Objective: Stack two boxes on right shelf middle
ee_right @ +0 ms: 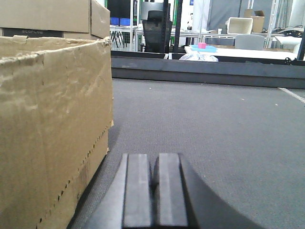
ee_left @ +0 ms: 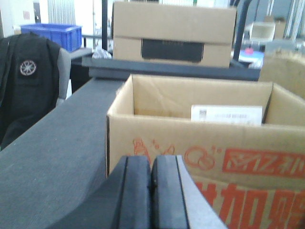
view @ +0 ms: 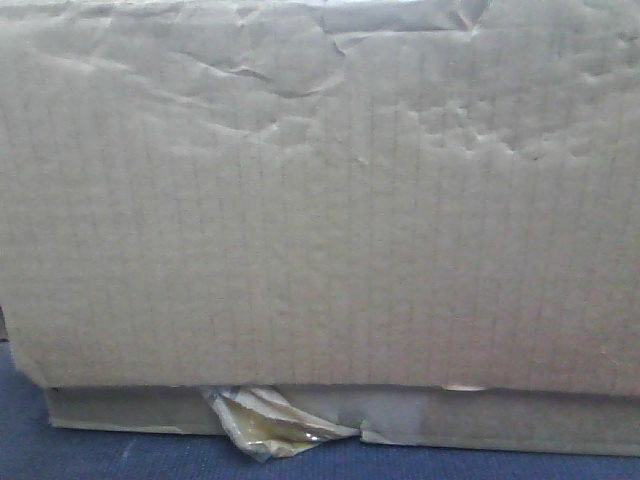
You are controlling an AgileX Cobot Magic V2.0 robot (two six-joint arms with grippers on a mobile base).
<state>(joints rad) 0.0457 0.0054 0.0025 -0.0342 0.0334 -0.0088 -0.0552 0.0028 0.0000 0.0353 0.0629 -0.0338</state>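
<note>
Seemingly, little is done. A tall dented box (view: 320,200) fills the front view and is apparently rested on a flatter box (view: 500,422) on the dark felt surface (ee_right: 214,133). No steel shelf is shown. The left gripper (ee_left: 151,191) and right gripper (ee_right: 155,191) are both closed on nothing, pads pressed together. Lifting onto the shelf is judged not yet done.

You are looking straight at the tall box (view: 320,200). Its tan corrugated face fills nearly the whole frame, and it is wrinkled and dented toward the top edge. Just under the tall box's lower edge, the flatter box (view: 500,420) shows as a narrow strip. Below the tall box, left of its middle, a crumpled yellowish tape scrap (view: 270,428) sticks out over the dark surface (view: 100,458).
</note>
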